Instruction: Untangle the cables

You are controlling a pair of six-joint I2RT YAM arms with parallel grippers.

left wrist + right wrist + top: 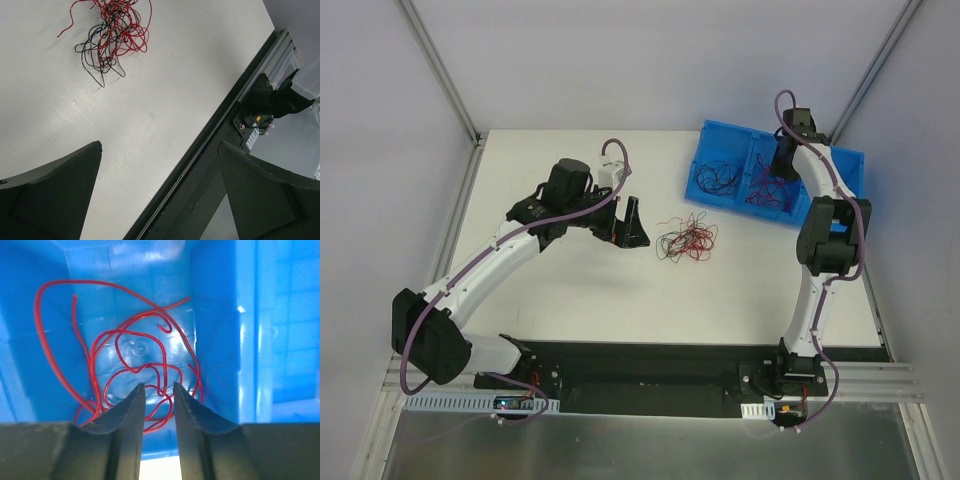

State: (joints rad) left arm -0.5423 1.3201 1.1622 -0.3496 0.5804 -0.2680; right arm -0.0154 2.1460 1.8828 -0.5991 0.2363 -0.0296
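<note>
Closest to the lens in the right wrist view are the two black fingers [125,425] of the right gripper [156,389]. They stand a narrow gap apart and clamp nothing, their tips well above the floor of one compartment of a bright blue plastic bin [220,340]. Loose loops of thin red cables [140,365] lie curled on that compartment's floor, below the tips. One strand shows through the gap; whether it touches a finger cannot be told. From the top camera, the bin [850,165] sits at the far right of the white table [570,290], and the right arm [825,240] reaches over it with the right gripper [773,180] at the compartment of red cables [765,192]. The compartment to the left of that one holds a small bunch of thin black cables [717,177]. Well apart from the bin, near the middle of the table, lies a tangle of thin red and black cables [685,240], curly and knotted together, with several ends straying outward. The left gripper [632,222] hovers just left of this tangle, apart from it, jaws spread wide and empty. Its wrist view shows its two dark fingers [50,200] at the bottom corners with bare table between them and the tangle [112,35] at the top. The black mounting rail [200,165] at the table's near edge runs diagonally past the right finger, with the right arm's base [270,102] bolted on it.
</note>
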